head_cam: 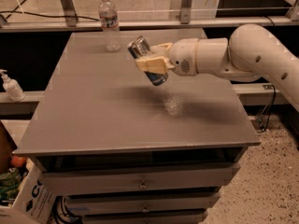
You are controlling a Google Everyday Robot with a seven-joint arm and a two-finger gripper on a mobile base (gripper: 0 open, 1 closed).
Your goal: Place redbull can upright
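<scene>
The tool (153, 63) is gripping the redbull can (139, 47), tilted, in the air over the far middle of the tabletop (93, 120); the placing step is apparently underway. Next, the can is needing righting, then lowering base-first.

This looks like a lab workroom, with a grey drawer cabinet (140, 185) on a speckled floor (266, 190) and a pump bottle (10, 85) at 9 o'clock. The gripper (149, 63) hangs above the cabinet top, clasping the redbull can (138, 46).
</scene>
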